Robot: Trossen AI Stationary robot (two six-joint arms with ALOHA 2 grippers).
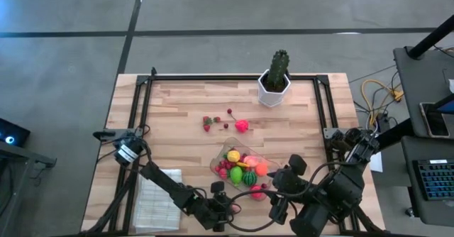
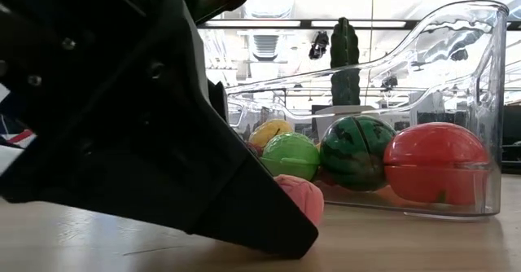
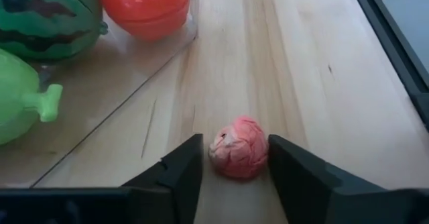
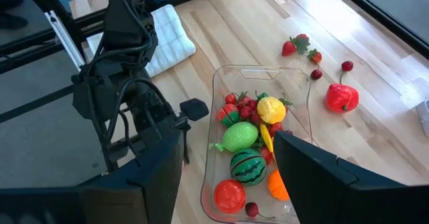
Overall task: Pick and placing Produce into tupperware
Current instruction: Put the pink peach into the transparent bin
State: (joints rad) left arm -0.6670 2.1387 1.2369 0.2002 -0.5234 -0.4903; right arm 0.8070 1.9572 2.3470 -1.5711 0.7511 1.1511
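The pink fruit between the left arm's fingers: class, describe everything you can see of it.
The pink fruit is small, round and wrinkled, mottled pink and red, soft-looking. It sits on the bare wooden table, just outside the clear tupperware, between the left end effector fingers, which flank it closely; contact is unclear.

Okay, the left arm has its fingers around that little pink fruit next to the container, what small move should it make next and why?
Probably finish closing, then lift. In the left wrist view the left gripper straddles the pink fruit, which lies on the table just outside the tupperware; a sliver of gap shows on each side. The right gripper hovers over the tupperware, open.
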